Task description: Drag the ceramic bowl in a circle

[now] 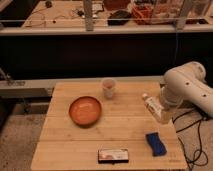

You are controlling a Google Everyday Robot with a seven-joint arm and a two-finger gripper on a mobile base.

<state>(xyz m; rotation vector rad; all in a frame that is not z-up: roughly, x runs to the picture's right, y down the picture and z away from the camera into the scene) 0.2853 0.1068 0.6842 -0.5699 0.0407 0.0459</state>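
The ceramic bowl [85, 111] is orange, round and shallow, and stands left of the middle of the wooden table [65, 145]. My white arm [186, 87] comes in from the right. Its gripper [160, 114] hangs well above the table's right side, well to the right of the bowl and apart from it. A white bottle-like thing shows between the gripper and the bowl.
A small pale cup [108, 88] stands behind the bowl near the table's far edge. A white bottle-like thing [150, 103] lies by the gripper. A blue sponge [156, 143] lies at the front right and a flat dark-rimmed packet [113, 155] at the front edge. Cables hang at the right.
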